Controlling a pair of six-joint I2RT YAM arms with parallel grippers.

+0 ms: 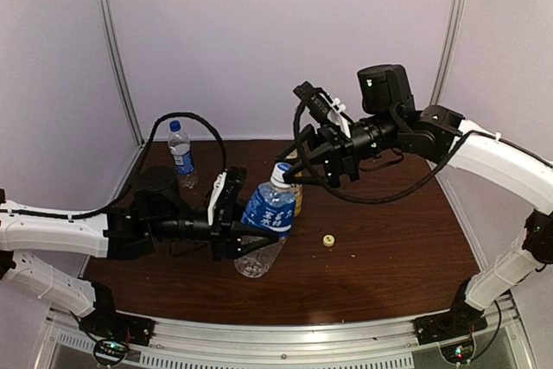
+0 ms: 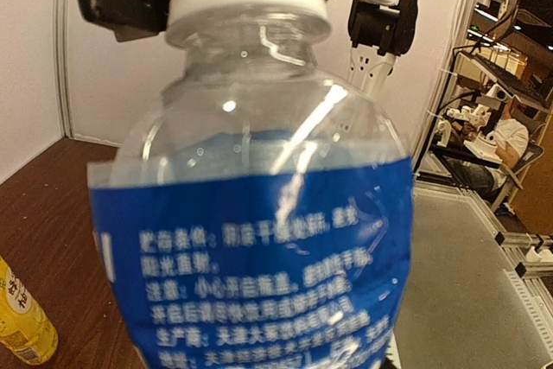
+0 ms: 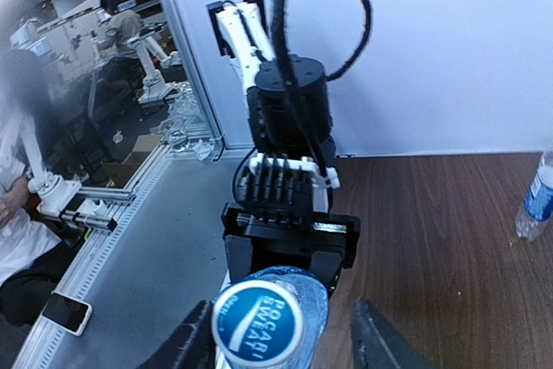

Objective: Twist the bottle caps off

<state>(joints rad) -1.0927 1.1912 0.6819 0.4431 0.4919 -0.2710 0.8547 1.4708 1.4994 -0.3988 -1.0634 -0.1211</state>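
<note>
My left gripper (image 1: pixel 249 235) is shut on the short clear bottle with the blue label (image 1: pixel 263 218) and holds it tilted above the table. This bottle fills the left wrist view (image 2: pixel 259 239). Its white cap with a blue top (image 3: pixel 257 324) is on its neck (image 1: pixel 281 175). My right gripper (image 3: pixel 281 347) is open, with one finger on each side of the cap; the right finger (image 3: pixel 380 343) stands clear of it. The yellow-orange bottle (image 1: pixel 297 200) stands behind, its top hidden. A yellow cap (image 1: pixel 328 239) lies loose on the table. The taller clear bottle (image 1: pixel 181 155) stands capped at the back left.
The brown table (image 1: pixel 389 248) is enclosed by white walls behind and at both sides. The yellow-orange bottle also shows low at the left of the left wrist view (image 2: pixel 22 321). The taller bottle shows at the right edge of the right wrist view (image 3: pixel 537 200).
</note>
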